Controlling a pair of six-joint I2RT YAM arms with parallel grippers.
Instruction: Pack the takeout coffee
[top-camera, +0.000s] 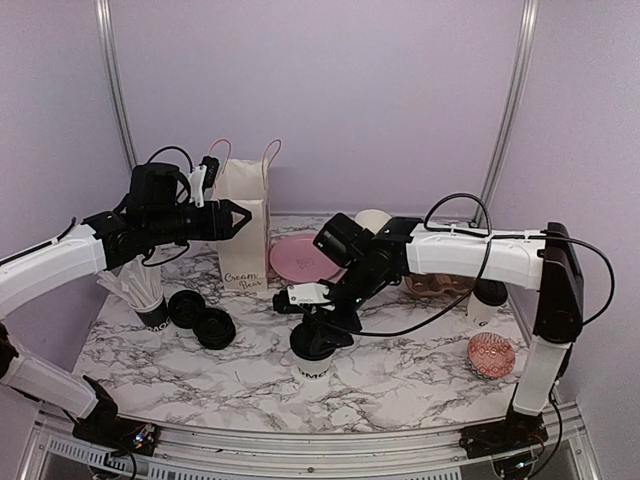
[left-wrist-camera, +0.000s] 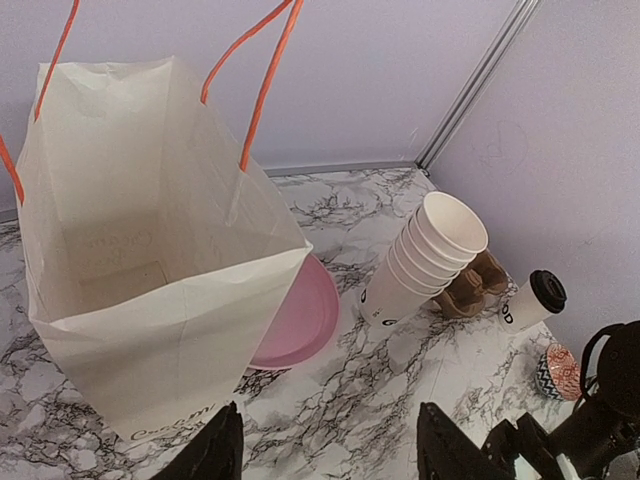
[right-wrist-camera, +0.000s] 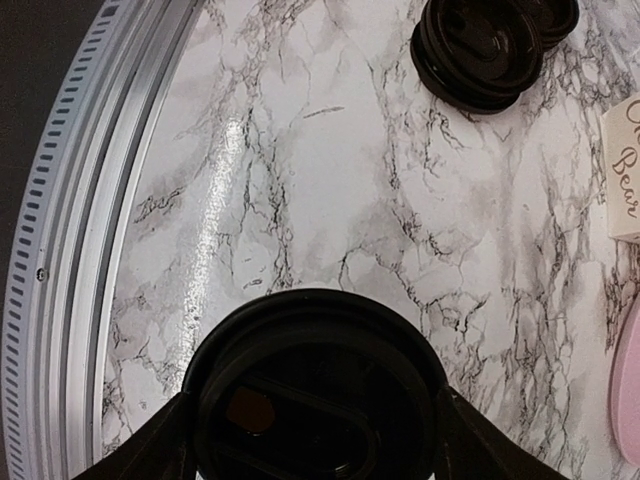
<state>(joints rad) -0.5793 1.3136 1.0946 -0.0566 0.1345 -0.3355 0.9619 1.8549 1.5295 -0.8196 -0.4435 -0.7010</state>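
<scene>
1. At the near middle of the table (top-camera: 420, 378), a lidded cup (top-camera: 313, 352) stands upright. A second cup (top-camera: 487, 298) stands well apart at the far right. The bag (top-camera: 245, 235) is open at the back left.
2. First risk: the right gripper (right-wrist-camera: 315, 415) takes the cup by its lid (right-wrist-camera: 310, 340), not by the paper wall. If that lid is only lightly seated, a lift could pop it off and drop or spill the cup.
3. Second risk: the way to the bag passes the plate (top-camera: 305, 258), and the bag's mouth is narrow. A tilted carry or a clipped rim could crumple the paper or tip the bag.
4. Third risk: the left gripper (left-wrist-camera: 330, 415) sits right at the bag's mouth. Both arms would meet there, so they could knock together.
5. Right arm: it reaches leftward across the table with the wrist bent down over the cup. Its fingers (right-wrist-camera: 140, 455) hug the lid on both sides, seemingly touching it and set to the lid's width.
6. Left arm: it stretches level toward the top of the bag. Its fingers (left-wrist-camera: 215, 455) are spread wide and hold nothing, and the wrist view looks down into the bag, where nothing shows.
</scene>
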